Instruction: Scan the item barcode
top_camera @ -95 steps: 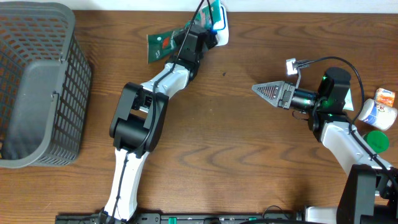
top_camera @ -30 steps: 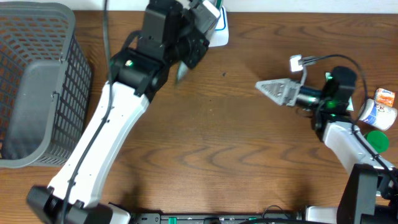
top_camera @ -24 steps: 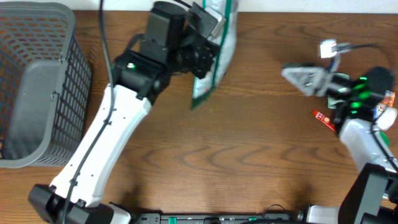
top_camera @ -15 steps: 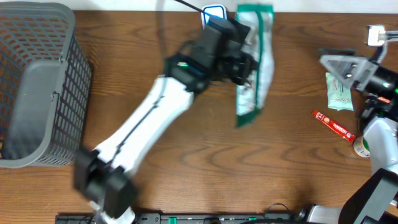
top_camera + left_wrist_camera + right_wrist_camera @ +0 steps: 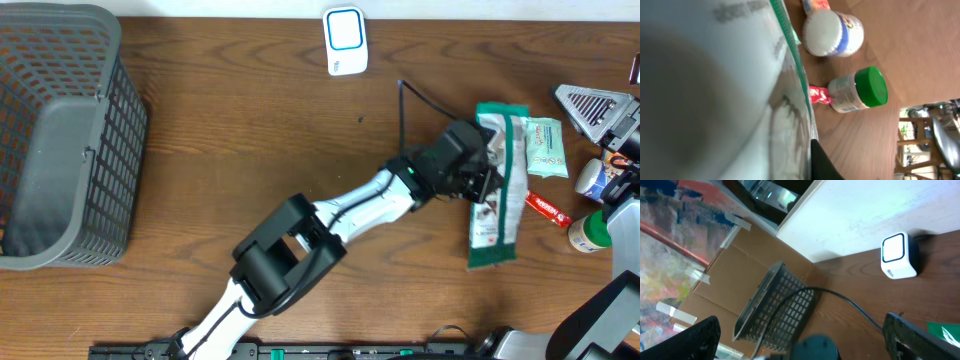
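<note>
The left gripper (image 5: 484, 168) is clamped on the green-and-white packet (image 5: 497, 205), which is held above the right of the table. Just right of it are a small packet (image 5: 545, 147), a red tube (image 5: 545, 207) and a jar (image 5: 588, 232). The right gripper (image 5: 597, 104), far right, gapes wide, holding nothing. The scanner (image 5: 345, 40) stands well apart at the far edge.

The left end effector (image 5: 485, 165) carried the pouch (image 5: 497, 215) from the scanner (image 5: 344, 40) to the right; the right end effector (image 5: 600, 105) withdrew rightward.
</note>
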Motion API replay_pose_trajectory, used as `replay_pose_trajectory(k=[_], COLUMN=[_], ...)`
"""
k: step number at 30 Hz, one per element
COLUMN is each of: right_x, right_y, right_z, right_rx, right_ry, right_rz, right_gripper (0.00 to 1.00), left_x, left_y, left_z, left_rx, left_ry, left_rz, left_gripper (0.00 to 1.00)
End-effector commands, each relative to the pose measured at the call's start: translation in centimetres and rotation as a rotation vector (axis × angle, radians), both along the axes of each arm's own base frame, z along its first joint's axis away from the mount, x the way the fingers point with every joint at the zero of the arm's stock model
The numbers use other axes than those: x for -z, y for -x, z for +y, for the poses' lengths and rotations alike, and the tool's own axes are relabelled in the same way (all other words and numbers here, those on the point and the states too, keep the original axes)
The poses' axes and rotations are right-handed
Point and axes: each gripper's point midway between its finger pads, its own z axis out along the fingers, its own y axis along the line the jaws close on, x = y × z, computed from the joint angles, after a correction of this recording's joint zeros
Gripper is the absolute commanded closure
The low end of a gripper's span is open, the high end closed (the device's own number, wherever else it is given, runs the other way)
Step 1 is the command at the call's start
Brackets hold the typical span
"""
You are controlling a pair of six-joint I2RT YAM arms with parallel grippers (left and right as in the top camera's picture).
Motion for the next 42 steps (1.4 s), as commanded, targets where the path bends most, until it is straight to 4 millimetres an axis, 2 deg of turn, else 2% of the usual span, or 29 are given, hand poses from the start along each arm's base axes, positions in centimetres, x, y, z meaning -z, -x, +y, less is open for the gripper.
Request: replay_pose_trajectory(k=[1,4,6,9,13,15,19,22,25,27,29,32,37,39,42], right_x=[0.2,0.2,0.2,0.2,0.2,0.2,0.2,0.6,1.4,2.4,4.6,8.0,12.5,14.8,18.6], right_y=[0.2,0.2,0.2,0.2,0.2,0.2,0.2,-0.3,-1.6,-2.8,-4.7,-5.8,-5.2,-4.7,-3.4], right_z=[0.1,0.1,0.1,0.1,0.1,0.1,0.0,-0.3,-1.3,-2.2,-4.0,-5.2,-2.9,-2.5,-2.9], right_rx=[-0.008,-0.008,-0.008,-0.008,-0.007,-0.007,-0.007,0.001,0.05,0.107,0.24,0.355,0.316,0.339,0.418], right_ry=[0.014,0.014,0.014,0.014,0.023,0.035,0.053,0.025,-0.079,-0.149,-0.207,-0.177,-0.005,0.067,0.225], right_rz=[-0.001,-0.002,-0.002,-0.002,-0.015,-0.031,-0.058,-0.027,0.075,0.146,0.225,0.295,0.319,0.377,0.517], right_gripper=[0.01,0.01,0.01,0.01,0.01,0.01,0.01,0.01,0.01,0.01,0.01,0.01,0.01,0.01,0.01], left_x=[1.3,1.9,1.8,0.3,-3.2,-5.0,-8.2,-10.3,-11.7,-12.4,-13.1,-13.2,-13.5,-14.5,-17.6], left_y=[-1.3,-2.3,-2.6,-3.0,-4.4,-5.9,-8.2,-8.0,-7.8,-7.6,-7.2,-6.8,-6.6,-6.7,-7.0], left_z=[-0.3,0.1,0.2,0.5,1.8,3.8,9.3,13.7,17.9,20.4,22.9,25.3,30.3,32.4,36.6], left_rx=[-0.086,-0.112,-0.093,-0.063,-0.113,-0.206,-0.38,-0.436,-0.493,-0.526,-0.549,-0.558,-0.606,-0.648,-0.751], left_ry=[-0.025,-0.07,-0.09,-0.088,-0.096,-0.147,-0.291,-0.396,-0.503,-0.56,-0.613,-0.663,-0.75,-0.751,-0.715], left_rz=[-0.04,-0.134,-0.21,-0.291,-0.368,-0.399,-0.438,-0.428,-0.425,-0.419,-0.404,-0.375,-0.312,-0.301,-0.305], left_gripper=[0.64,0.33,0.25,0.22,0.21,0.21,0.21,0.21,0.21,0.21,0.21,0.21,0.21,0.21,0.21])
